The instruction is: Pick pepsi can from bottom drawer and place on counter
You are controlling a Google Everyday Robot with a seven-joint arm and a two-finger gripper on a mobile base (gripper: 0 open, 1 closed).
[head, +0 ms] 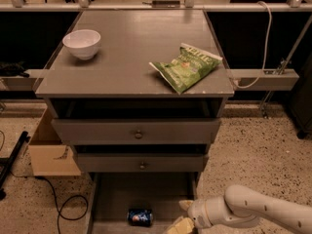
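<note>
Pepsi can [140,217] lies on its side on the bottom drawer [124,195] floor, so your gripper [181,216] sits low just right of it, jaws apart, seemingly to straddle it.

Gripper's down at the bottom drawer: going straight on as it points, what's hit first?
Probably the pepsi can, lying on its side in the bottom drawer, just ahead of the open gripper. Nothing shows between them, though depth is hard to judge.

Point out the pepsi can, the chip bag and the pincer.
pepsi can [140,217], camera view, its blue side.
chip bag [186,66], camera view, its green face.
pincer [179,216], camera view, between its fingertips, right of the can.
</note>
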